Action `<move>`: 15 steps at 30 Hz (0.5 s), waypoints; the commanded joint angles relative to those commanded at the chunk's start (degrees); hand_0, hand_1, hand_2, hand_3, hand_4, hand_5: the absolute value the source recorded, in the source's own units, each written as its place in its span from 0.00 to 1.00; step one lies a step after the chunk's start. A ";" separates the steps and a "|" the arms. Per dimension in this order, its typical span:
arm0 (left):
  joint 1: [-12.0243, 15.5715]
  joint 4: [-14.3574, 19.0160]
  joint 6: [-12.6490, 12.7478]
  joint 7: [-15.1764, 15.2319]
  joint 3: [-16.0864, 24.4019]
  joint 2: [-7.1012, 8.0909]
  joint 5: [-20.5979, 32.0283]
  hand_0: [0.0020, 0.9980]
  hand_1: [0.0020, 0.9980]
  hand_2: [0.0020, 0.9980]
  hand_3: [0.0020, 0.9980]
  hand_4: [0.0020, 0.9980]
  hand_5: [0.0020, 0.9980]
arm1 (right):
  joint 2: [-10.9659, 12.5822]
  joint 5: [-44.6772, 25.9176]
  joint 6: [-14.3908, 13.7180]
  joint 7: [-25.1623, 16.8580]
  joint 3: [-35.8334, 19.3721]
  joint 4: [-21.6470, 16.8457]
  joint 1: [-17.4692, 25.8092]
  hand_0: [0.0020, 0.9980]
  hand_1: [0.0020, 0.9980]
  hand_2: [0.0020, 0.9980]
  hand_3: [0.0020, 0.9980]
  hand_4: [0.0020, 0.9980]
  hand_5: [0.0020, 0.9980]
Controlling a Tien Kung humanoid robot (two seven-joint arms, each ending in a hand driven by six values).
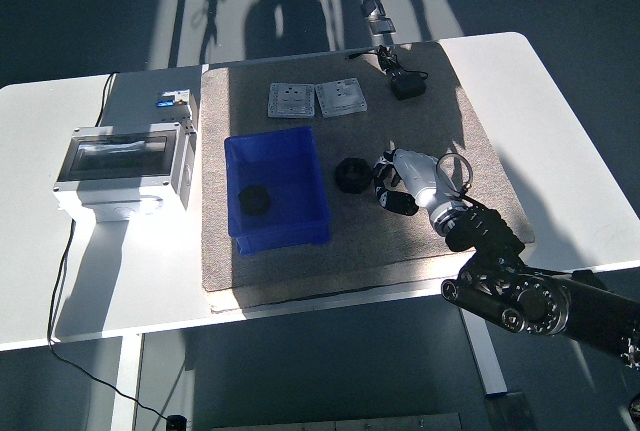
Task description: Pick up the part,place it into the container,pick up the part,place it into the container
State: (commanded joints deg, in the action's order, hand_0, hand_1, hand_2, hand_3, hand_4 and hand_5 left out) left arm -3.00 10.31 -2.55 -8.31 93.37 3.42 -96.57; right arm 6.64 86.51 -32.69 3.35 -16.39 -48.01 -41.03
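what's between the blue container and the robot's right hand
In the head view, one black round part sits on the grey mat between the blue container and the right hand. Otherwise that stretch is bare mat.

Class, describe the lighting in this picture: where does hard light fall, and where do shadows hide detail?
Head view: hard sunlight washes out the white table and glares off the right hand; dark shadows stripe the floor beyond; the black part shows little detail.

Harsh sunlight, hard shadows, blown-out table (120,281)
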 joint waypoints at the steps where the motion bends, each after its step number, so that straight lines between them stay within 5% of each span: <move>1: 0.02 0.00 0.01 -0.03 0.01 -0.01 0.03 0.70 0.71 0.73 0.65 1.00 1.00 | 0.74 0.82 0.15 0.29 -0.31 -1.07 0.24 0.72 0.46 0.49 0.44 0.43 0.13; 6: 0.10 0.00 0.04 -0.11 -0.01 0.00 0.19 0.70 0.71 0.73 0.64 1.00 1.00 | 3.89 4.34 0.26 1.18 -2.32 -6.62 1.27 0.72 0.46 0.49 0.43 0.43 0.12; 11: 0.02 0.00 -0.04 -0.13 0.24 0.00 -0.36 0.70 0.71 0.73 0.64 1.00 1.00 | 3.59 6.78 1.15 2.59 -4.97 -6.84 0.17 0.72 0.46 0.49 0.43 0.43 0.12; 12: 0.00 0.00 -0.05 -0.12 0.26 -0.01 -0.43 0.70 0.71 0.73 0.65 1.00 1.00 | 3.16 7.28 1.73 3.13 -5.46 -6.22 -0.28 0.73 0.52 0.60 0.62 0.48 0.11; 15: -0.09 0.00 -0.07 -0.07 0.34 -0.06 -0.60 0.70 0.71 0.73 0.65 1.00 1.00 | 1.57 8.12 3.73 4.39 -5.89 -3.74 -1.71 0.73 0.52 0.60 0.62 0.48 0.11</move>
State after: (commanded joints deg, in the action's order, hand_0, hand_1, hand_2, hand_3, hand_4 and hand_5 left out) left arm -3.09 10.31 -2.62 -8.38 93.71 3.36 -97.18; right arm 8.20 94.63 -28.96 7.74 -22.27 -51.74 -42.74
